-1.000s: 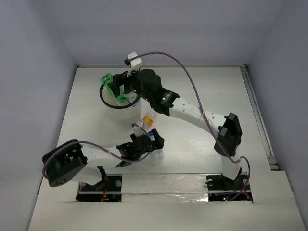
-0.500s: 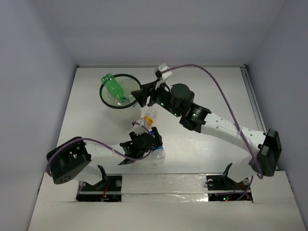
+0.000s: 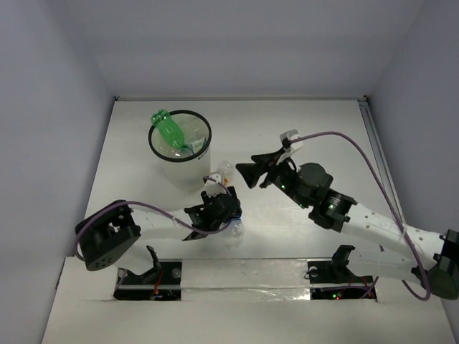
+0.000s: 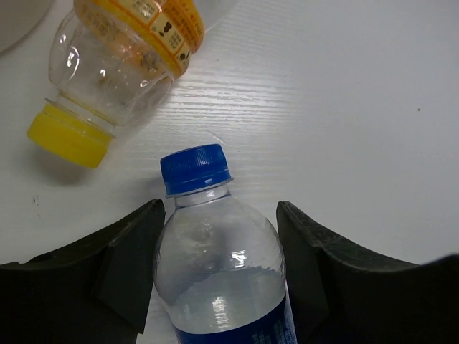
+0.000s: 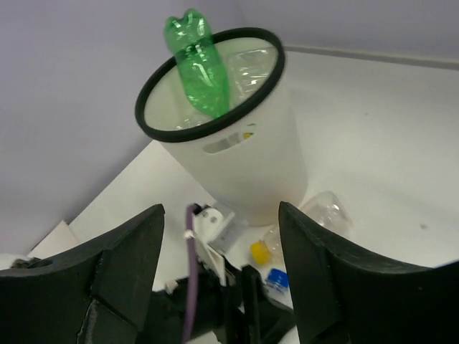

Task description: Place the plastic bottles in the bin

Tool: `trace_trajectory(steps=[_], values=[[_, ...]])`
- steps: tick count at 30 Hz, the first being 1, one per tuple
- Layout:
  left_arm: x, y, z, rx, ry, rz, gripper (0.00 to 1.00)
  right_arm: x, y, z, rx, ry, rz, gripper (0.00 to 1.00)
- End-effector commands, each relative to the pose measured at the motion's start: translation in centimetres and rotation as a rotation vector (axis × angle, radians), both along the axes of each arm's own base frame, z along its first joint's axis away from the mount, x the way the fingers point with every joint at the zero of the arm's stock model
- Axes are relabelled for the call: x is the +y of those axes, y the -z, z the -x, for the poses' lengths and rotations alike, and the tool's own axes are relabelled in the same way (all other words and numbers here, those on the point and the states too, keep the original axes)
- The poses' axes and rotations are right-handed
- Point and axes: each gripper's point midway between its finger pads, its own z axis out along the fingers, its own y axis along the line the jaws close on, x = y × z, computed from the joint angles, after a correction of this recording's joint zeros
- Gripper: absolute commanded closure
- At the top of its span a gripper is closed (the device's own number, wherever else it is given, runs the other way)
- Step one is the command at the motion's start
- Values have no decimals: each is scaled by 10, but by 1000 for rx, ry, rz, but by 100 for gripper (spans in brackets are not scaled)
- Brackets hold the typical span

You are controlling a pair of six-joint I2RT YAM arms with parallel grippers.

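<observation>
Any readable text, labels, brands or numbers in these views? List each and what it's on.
None legible.
Orange label on the yellow-cap bottle: small print and an icon, too small to read.
Blue label on the blue-cap bottle: cut off at the frame edge, no text showing.
Green bottle and bin: no text seen.

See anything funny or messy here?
Yes. The green bottle is not all the way down in the bin. It leans against the black rim upside down, with its bumpy bottom end poking up above the top.
</observation>
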Motion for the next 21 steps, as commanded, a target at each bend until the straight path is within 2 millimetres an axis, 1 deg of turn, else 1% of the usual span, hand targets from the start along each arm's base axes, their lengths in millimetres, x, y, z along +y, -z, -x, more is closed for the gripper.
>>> trace_trajectory(steps=[1, 2, 3, 4, 5, 6, 7, 8, 9, 10, 11, 12, 13, 15, 16, 17, 20, 21], values=[[-13, -53, -9, -90, 27, 69, 61, -42, -19, -1, -6, 152, -96, 30], [-15, -80, -10, -130, 32, 123, 61, -51, -10, -1, 2, 181, -85, 30], [-14, -95, -11, -154, 36, 138, 61, -61, -8, 0, 5, 210, -85, 30], [-13, -131, -14, -219, 40, 182, 61, -78, -9, 1, -1, 260, -107, 32], [-14, -139, -15, -233, 50, 174, 61, -85, -7, 2, -4, 282, -116, 33], [-8, -166, -16, -282, 35, 203, 61, -92, -9, 3, -11, 301, -136, 34], [-8, -196, -19, -325, 27, 238, 61, -102, -12, 4, -20, 330, -165, 36], [-3, -217, -21, -373, 29, 224, 61, -106, -10, 4, -19, 345, -171, 37], [8, -237, -24, -418, -8, 219, 60, -108, -4, 3, -16, 355, -167, 38], [14, -268, -28, -466, -38, 237, 60, -111, -2, 2, -16, 370, -171, 38], [21, -285, -30, -496, -68, 232, 60, -111, 0, 1, -15, 375, -171, 38], [33, -298, -33, -535, -105, 190, 60, -110, 3, 1, -13, 373, -169, 38], [39, -324, -34, -573, -129, 205, 60, -107, 3, 2, -12, 359, -167, 38], [63, -346, -46, -638, -227, 136, 60, -104, 4, 3, -12, 343, -163, 38], [72, -358, -51, -659, -260, 124, 60, -102, 2, 4, -13, 330, -164, 38], [90, -361, -64, -672, -325, 89, 60, -102, 1, 5, -14, 326, -163, 38], [117, -363, -92, -683, -412, 17, 60, -104, -4, 9, -22, 312, -175, 38], [132, -361, -106, -690, -469, -10, 60, -106, -6, 10, -24, 307, -179, 37]])
